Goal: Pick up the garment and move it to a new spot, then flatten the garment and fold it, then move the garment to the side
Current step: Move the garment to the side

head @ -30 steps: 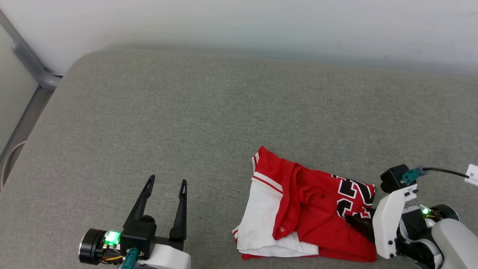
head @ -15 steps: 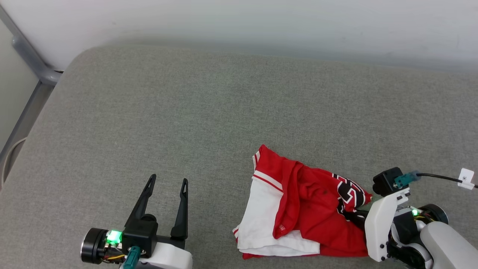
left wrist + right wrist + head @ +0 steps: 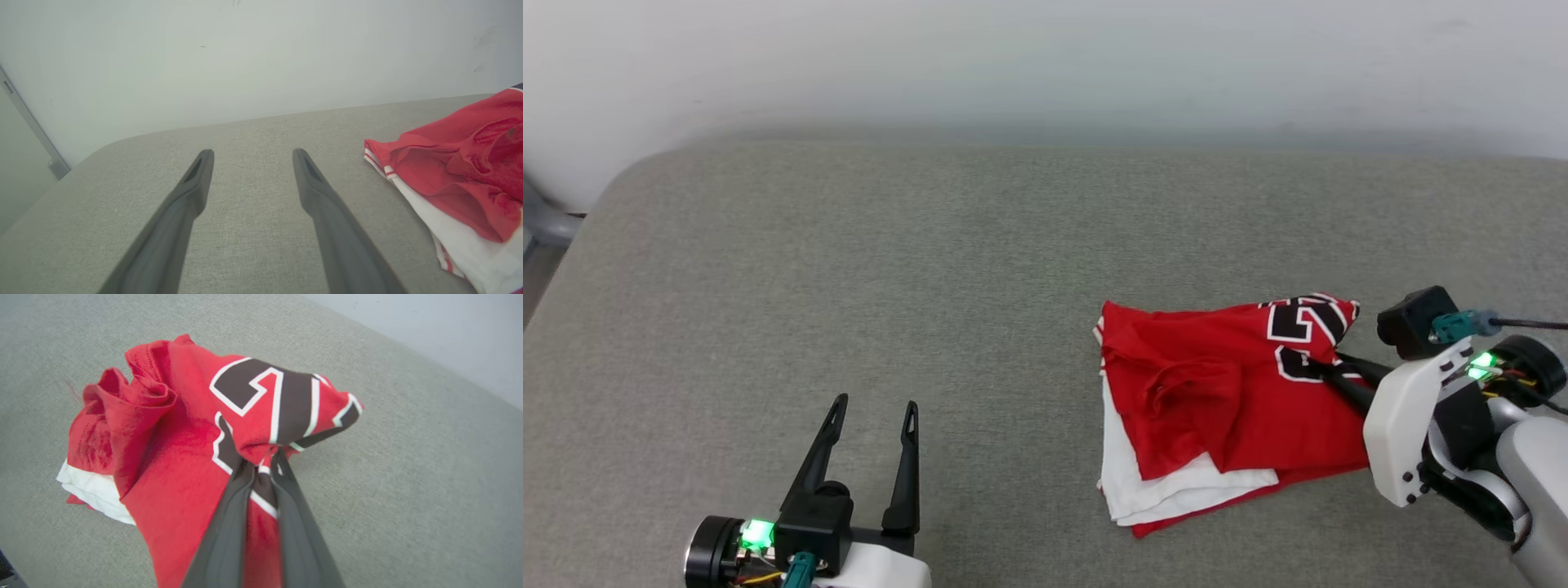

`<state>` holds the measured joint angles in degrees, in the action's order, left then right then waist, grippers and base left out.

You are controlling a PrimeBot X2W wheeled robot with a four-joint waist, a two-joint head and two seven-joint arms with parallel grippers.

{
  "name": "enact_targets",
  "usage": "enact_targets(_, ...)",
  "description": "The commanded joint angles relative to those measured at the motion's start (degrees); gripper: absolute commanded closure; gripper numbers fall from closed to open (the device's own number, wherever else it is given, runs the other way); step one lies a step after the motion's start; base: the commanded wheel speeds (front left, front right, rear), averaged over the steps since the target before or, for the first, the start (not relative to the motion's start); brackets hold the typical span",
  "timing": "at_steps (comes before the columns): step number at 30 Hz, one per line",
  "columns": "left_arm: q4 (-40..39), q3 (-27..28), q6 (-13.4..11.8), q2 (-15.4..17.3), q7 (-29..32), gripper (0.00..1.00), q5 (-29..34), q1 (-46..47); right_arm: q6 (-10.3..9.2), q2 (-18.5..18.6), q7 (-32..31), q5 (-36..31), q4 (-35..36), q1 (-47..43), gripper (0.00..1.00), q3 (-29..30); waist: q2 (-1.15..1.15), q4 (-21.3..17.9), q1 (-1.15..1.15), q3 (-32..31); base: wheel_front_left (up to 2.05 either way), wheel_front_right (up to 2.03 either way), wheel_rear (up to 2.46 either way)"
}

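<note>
The garment [image 3: 1217,400], a red jersey with white sleeve cloth and black white-outlined numerals, lies bunched at the right of the grey cushion [image 3: 931,269]. My right gripper [image 3: 1319,371] is shut on the garment's printed right edge, lifting that part. The right wrist view shows its fingers [image 3: 229,522] pinched on the garment [image 3: 179,428] just under the numerals. My left gripper [image 3: 872,407] stands open at the lower left, well apart from the cloth. Between its spread fingers [image 3: 192,192] lies bare cushion, and the garment [image 3: 457,171] is off to its right.
A pale wall [image 3: 1045,57] runs along the cushion's far edge. A grey metal frame [image 3: 543,220] stands at the far left beyond the cushion's rounded corner. Bare cushion stretches left and behind the garment.
The camera has shifted. My right gripper has pulled the garment's printed edge up and away from me, and the cloth has stretched and dragged with it. The left gripper stays open.
</note>
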<state>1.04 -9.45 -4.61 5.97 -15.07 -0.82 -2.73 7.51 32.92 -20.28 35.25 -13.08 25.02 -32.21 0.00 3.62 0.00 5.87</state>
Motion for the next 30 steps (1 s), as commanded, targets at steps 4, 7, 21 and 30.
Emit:
enact_targets(4,-1.03,0.37,-0.30,0.20,-0.12,0.00,0.05,0.30,-0.05,3.43,-0.58,-1.51,2.56,1.85,1.00,0.56,0.00,-4.92,0.00,0.75,0.00,0.00,0.00)
enact_targets(7,-1.85,0.59,-0.41,0.32,-0.12,0.00,0.43,0.94,-0.06,5.44,-1.23,-1.61,3.68,2.59,1.00,1.71,0.00,-7.26,0.00,1.97,0.00,0.00,0.00)
enact_targets(21,-4.91,0.82,-0.09,1.69,-0.12,0.00,1.05,6.23,-0.06,15.57,-2.74,-4.41,-1.85,4.75,1.00,10.63,0.00,-8.95,0.00,11.64,0.00,0.00,0.00)
enact_targets(30,-6.24,-0.17,-0.06,1.56,-0.12,0.00,0.99,9.98,-0.07,20.86,-1.36,-8.34,-12.99,8.02,1.00,17.74,0.00,-5.73,0.00,17.23,0.00,0.00,0.00)
